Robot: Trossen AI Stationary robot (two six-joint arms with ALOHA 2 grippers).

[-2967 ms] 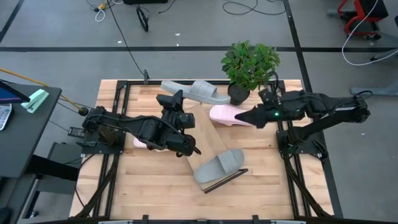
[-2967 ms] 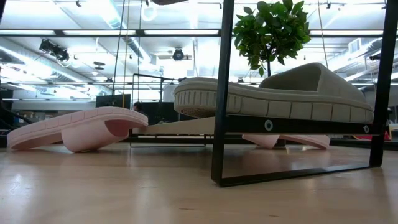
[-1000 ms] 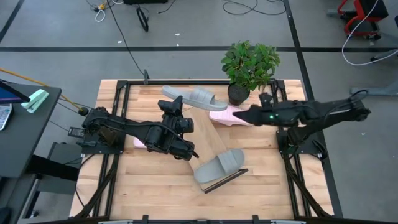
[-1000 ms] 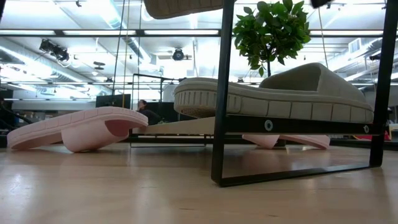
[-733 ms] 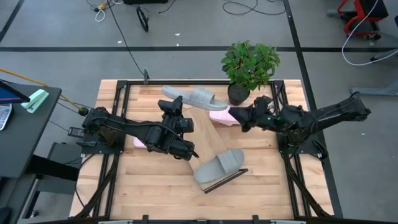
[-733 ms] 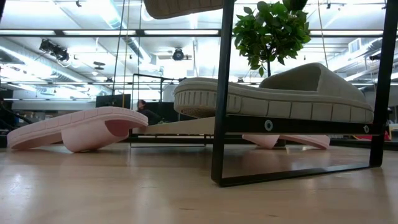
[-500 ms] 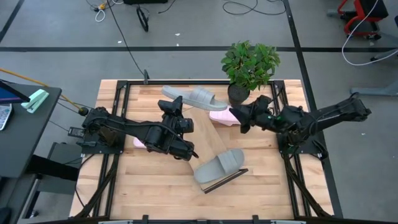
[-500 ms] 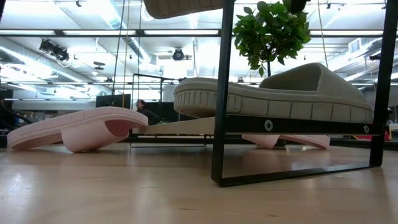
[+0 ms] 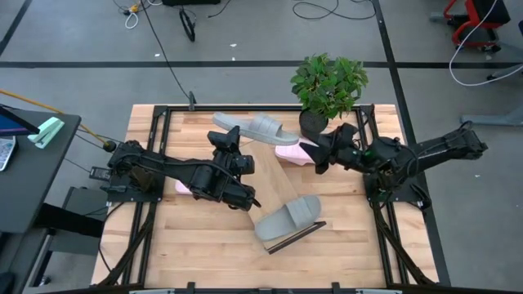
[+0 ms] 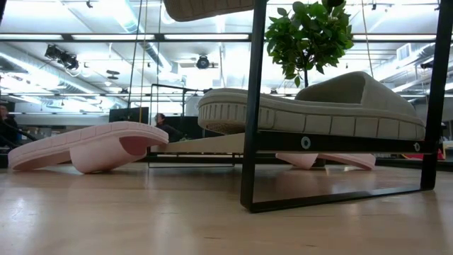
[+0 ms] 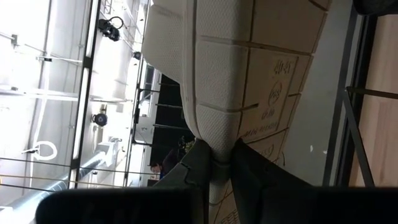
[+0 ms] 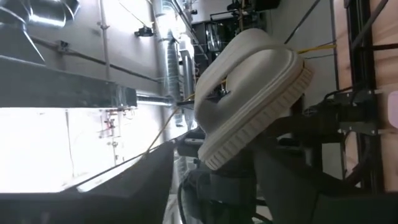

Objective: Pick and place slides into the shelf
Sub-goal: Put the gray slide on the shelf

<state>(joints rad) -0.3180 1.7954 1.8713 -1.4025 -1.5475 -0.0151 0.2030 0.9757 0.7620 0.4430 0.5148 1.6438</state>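
The left gripper (image 9: 231, 149) is clenched on the edge of a grey-green sandal (image 9: 255, 126), holding it up above the table's far side; the left wrist view shows its fingers (image 11: 202, 163) pinching the ridged sole (image 11: 236, 74). The right gripper (image 9: 317, 153) hovers over a pink sandal (image 9: 290, 152) beside the potted plant (image 9: 328, 83), with its fingers apart and grasping nothing. Another grey-green sandal (image 9: 288, 217) lies on the shelf (image 9: 274, 184), and a second pink sandal (image 10: 88, 147) rests on the table (image 9: 204, 245).
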